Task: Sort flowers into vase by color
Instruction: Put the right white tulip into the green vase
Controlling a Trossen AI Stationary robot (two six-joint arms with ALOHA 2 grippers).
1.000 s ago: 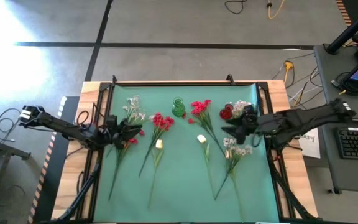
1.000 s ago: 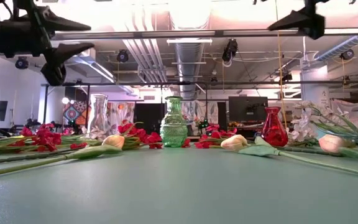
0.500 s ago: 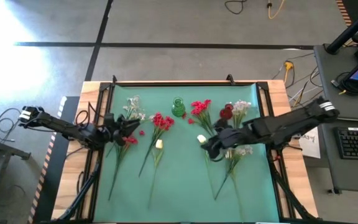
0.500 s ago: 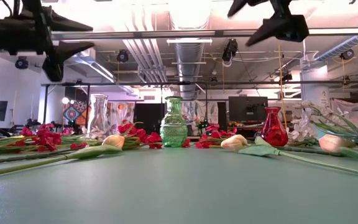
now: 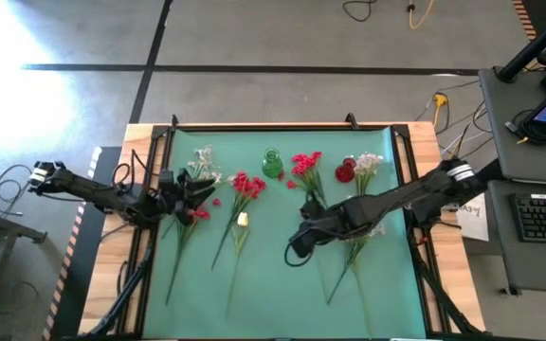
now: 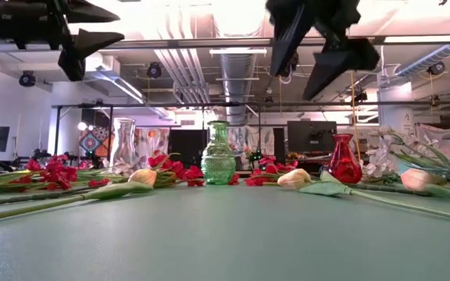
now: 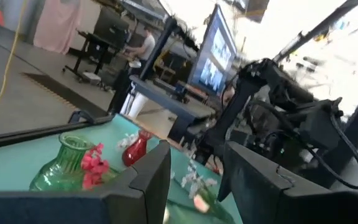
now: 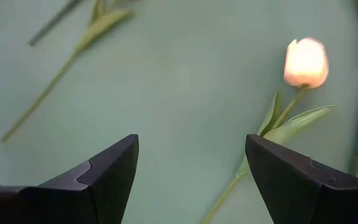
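Above the mat, right tool [image 5: 297,248] gapes empty; its wrist view alone shows a cream tulip [image 8: 305,62].

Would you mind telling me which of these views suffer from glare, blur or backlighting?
High view: a bright glare patch washes out the floor at upper left. Low view: the ceiling lights behind leave both arms as dark silhouettes, while the green vase stays crisp. Left wrist view: the far arm is smeared and the window blown out. Right wrist view: the cream tulip looks soft and overexposed.

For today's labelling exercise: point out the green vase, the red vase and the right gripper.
green vase [image 6: 219,153], low view, its ribbed body.
red vase [image 6: 344,164], low view, its belly.
right gripper [image 5: 295,250], high view, between its fingertips.
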